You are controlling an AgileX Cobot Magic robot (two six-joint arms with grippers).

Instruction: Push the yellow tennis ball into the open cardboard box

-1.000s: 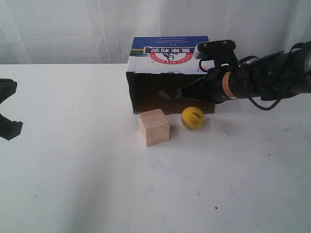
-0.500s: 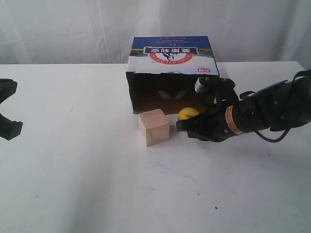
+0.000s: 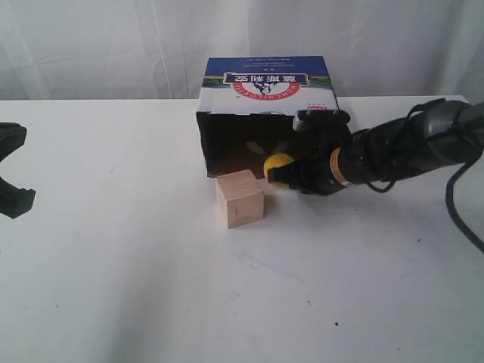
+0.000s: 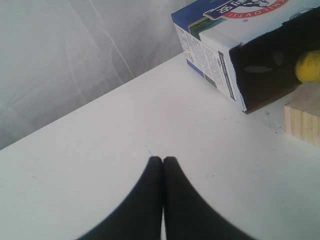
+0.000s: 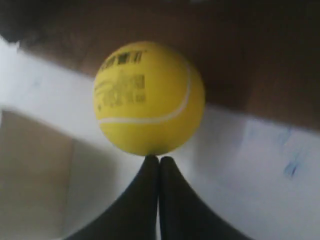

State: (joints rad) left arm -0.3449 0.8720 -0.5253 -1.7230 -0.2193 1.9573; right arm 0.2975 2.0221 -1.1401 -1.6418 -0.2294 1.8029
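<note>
The yellow tennis ball (image 3: 277,162) (image 5: 149,97) (image 4: 308,66) rests at the mouth of the open cardboard box (image 3: 261,94) (image 4: 220,60), whose dark brown inside (image 5: 235,55) faces the front. My right gripper (image 3: 274,178) (image 5: 159,159) is shut, with its joined fingertips touching the ball's near side. Far off at the table's left edge, my left gripper (image 3: 11,170) (image 4: 163,160) is shut on nothing.
A pale wooden cube (image 3: 240,198) (image 4: 304,115) (image 5: 35,175) stands just in front of the box's opening, to the left of the ball. White table (image 3: 151,287) stretches out in front and to the left. A white curtain hangs behind.
My right gripper came down from in front of the box, then went toward the opening and leftward with the ball ahead of it. The ball went from the table to the box's mouth. Left arm still.
</note>
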